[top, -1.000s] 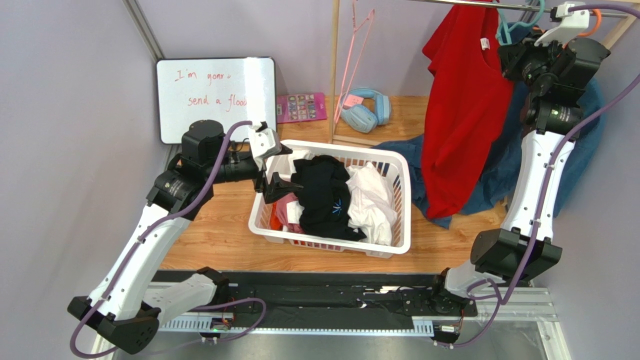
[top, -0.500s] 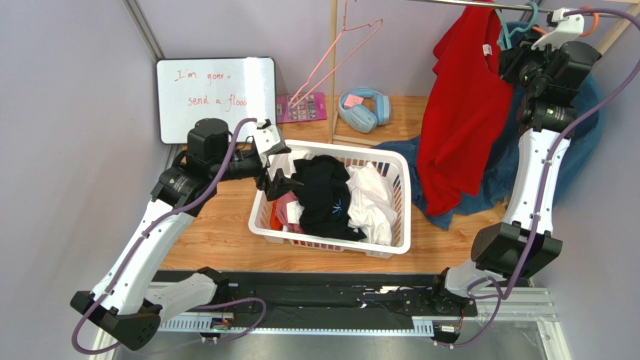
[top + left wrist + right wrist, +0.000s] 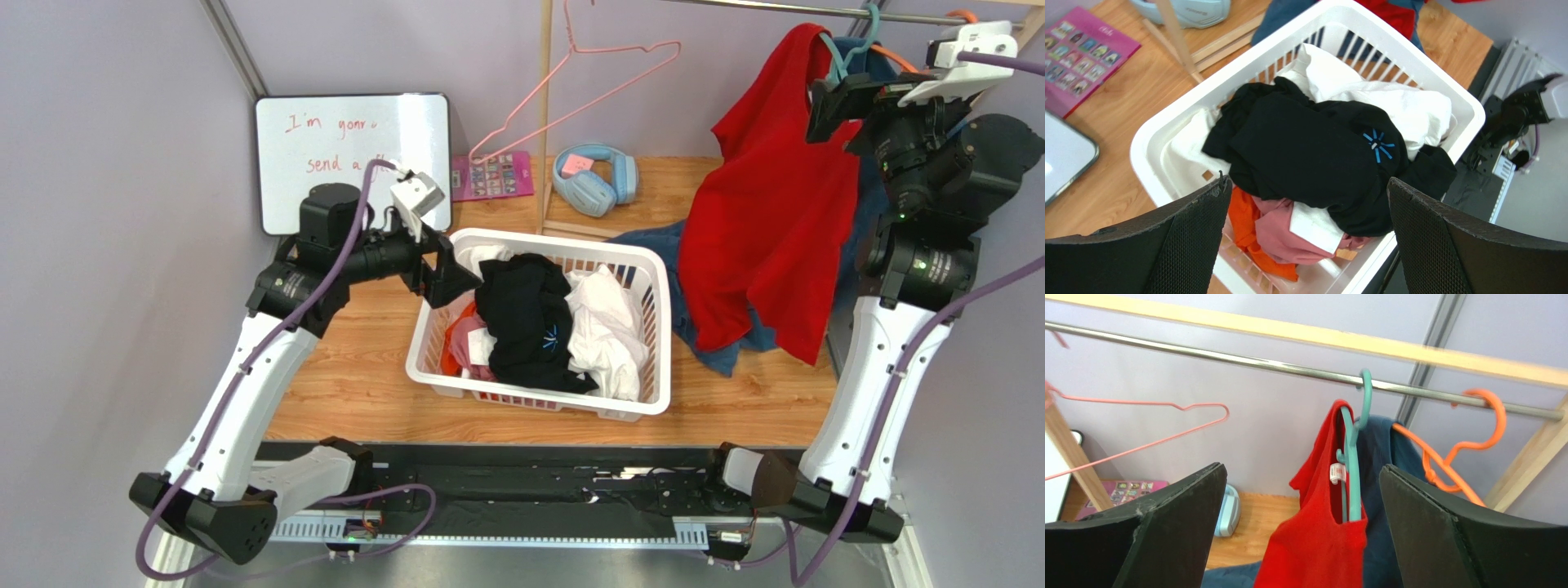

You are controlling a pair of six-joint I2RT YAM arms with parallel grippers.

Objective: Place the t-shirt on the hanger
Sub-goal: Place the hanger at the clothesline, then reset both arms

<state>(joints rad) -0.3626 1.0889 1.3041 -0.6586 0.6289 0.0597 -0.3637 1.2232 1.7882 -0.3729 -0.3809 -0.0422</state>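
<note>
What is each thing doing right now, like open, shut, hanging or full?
t-shirt, draped on the hanger
hanger, hooked on the rail
orange hanger, hooked on the rail
pink hanger, bare, tilted
basket, full of clothes
Left jaws, open, empty, above the basket
Right jaws, open, empty, facing the hanger

I log, by material:
- Bright red short-sleeved t-shirt (image 3: 1315, 539): soft matt cloth.
- Teal hanger (image 3: 1352, 478): smooth plastic, slight sheen.
- Straight hanging rail (image 3: 1229, 356): polished metal, glossy.
- White slatted laundry basket (image 3: 1229, 76): smooth moulded plastic.
- Tabletop (image 3: 356, 380): light wood, visible grain.
- Left pincer (image 3: 1308, 181): fingers (image 3: 1438, 245) black, matt, finely dimpled.
- Thin pink hanger (image 3: 1168, 440): wire.
</note>
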